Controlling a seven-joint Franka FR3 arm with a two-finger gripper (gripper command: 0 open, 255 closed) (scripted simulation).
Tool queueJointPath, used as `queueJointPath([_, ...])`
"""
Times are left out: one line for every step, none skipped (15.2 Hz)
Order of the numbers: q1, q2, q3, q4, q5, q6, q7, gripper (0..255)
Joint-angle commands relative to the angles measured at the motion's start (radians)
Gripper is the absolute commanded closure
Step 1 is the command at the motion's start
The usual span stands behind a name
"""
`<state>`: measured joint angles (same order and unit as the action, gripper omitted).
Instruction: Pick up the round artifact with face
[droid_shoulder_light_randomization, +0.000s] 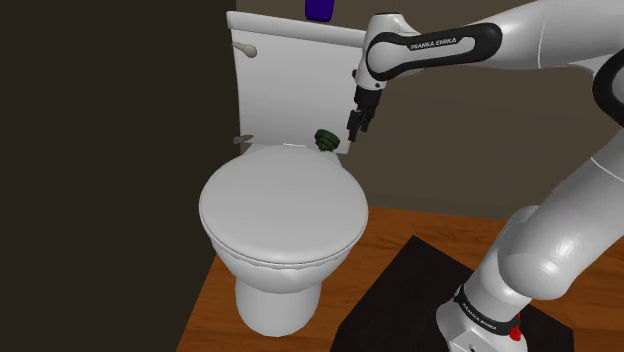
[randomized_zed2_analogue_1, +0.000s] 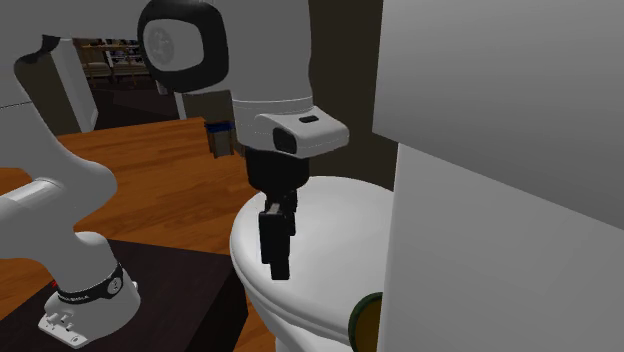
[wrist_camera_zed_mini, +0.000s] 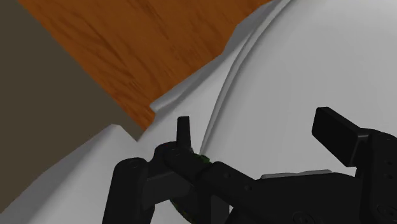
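The round artifact (droid_shoulder_light_randomization: 323, 139) is small and dark green, and rests on the back of the white toilet (droid_shoulder_light_randomization: 283, 210), right against the tank (droid_shoulder_light_randomization: 290, 80). My black gripper (droid_shoulder_light_randomization: 355, 130) hangs fingers down just beside it toward the shoulder view's right, slightly higher and not touching it. In the second exterior view the gripper (randomized_zed2_analogue_1: 278, 262) hovers over the closed lid (randomized_zed2_analogue_1: 330, 225), while the artifact (randomized_zed2_analogue_1: 366, 320) peeks out from behind the tank's edge. The wrist view has the fingers (wrist_camera_zed_mini: 183, 132) standing apart with nothing between them; a sliver of green (wrist_camera_zed_mini: 203, 158) shows behind the hand.
A blue-purple object (droid_shoulder_light_randomization: 319, 9) stands on top of the tank, and the flush handle (droid_shoulder_light_randomization: 244, 49) sticks out of its front. Wooden floor (droid_shoulder_light_randomization: 420, 235) surrounds the toilet. The arm's dark stand (droid_shoulder_light_randomization: 400, 300) is at the shoulder view's lower right.
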<state>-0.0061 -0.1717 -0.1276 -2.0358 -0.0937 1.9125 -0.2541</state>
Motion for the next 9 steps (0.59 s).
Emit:
queueJointPath([0.003,0.06,-0.004,0.055,0.014,0.028,-0.018,0])
queueJointPath([0.003,0.093,-0.006,0.088,0.021,0.039,-0.028,0])
queueJointPath([0.002,0.125,-0.008,0.121,0.029,0.049,-0.039,0])
queueJointPath([0.002,0.158,-0.01,0.156,0.038,0.058,-0.05,0])
queueJointPath([0.001,0.191,-0.011,0.192,0.046,0.066,-0.061,0])
queueJointPath([0.0,0.225,-0.012,0.23,0.056,0.072,-0.072,0])
queueJointPath([-0.002,0.258,-0.013,0.269,0.065,0.077,-0.083,0])
queueJointPath([-0.005,0.292,-0.013,0.31,0.074,0.081,-0.093,0])
queueJointPath([-0.007,0.327,-0.012,0.353,0.084,0.083,-0.104,0])
